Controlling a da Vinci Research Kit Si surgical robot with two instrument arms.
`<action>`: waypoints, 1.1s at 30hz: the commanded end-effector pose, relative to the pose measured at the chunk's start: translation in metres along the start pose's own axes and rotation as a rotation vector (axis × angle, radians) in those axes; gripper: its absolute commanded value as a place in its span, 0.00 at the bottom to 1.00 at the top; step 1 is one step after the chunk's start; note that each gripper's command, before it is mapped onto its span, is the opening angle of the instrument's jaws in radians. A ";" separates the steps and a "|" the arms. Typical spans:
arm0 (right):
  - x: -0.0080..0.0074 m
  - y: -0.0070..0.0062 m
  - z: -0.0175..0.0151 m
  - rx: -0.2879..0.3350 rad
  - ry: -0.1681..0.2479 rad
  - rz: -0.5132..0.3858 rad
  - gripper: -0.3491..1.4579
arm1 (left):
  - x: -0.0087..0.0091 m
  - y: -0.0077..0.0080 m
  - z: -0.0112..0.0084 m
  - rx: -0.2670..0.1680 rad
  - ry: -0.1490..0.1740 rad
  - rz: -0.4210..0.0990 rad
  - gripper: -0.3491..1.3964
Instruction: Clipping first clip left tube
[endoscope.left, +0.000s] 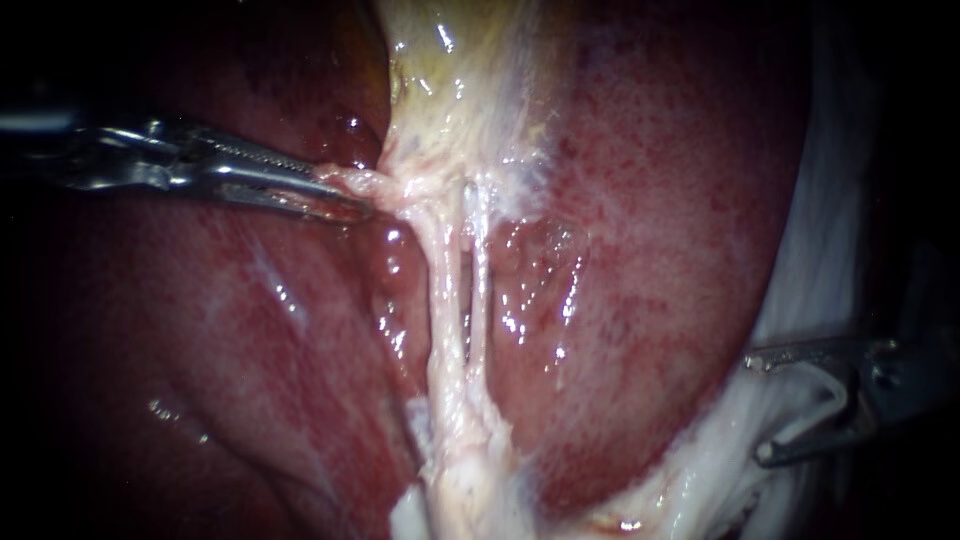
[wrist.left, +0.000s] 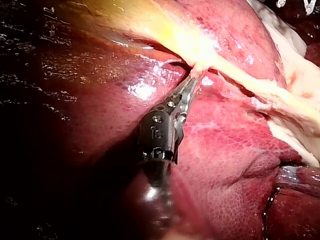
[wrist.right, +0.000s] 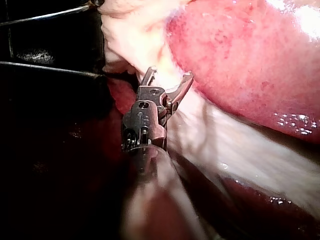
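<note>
Left instrument, jaws seemingly gripping tissue

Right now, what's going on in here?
The left instrument has its jaws shut on a strand of pale tissue below the gallbladder and holds it out to the side. This leaves the left tube and right tube stretched over the liver. The right instrument sits at the liver's edge with its jaws open, well clear of both tubes. No clip shows on either tube yet.
</note>
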 end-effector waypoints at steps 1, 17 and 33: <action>0.0000 0.0000 0.0000 0.000 0.000 0.001 0.47 | 0.0001 0.0001 -0.0003 -0.001 0.000 0.000 0.00; 0.0008 0.0001 0.0002 -0.005 0.032 0.003 0.47 | 0.0049 -0.0006 -0.0107 0.047 0.044 -0.021 0.00; 0.0114 0.0023 0.0087 0.093 0.359 0.137 0.47 | 0.0047 -0.0003 -0.0101 0.054 0.045 -0.020 0.00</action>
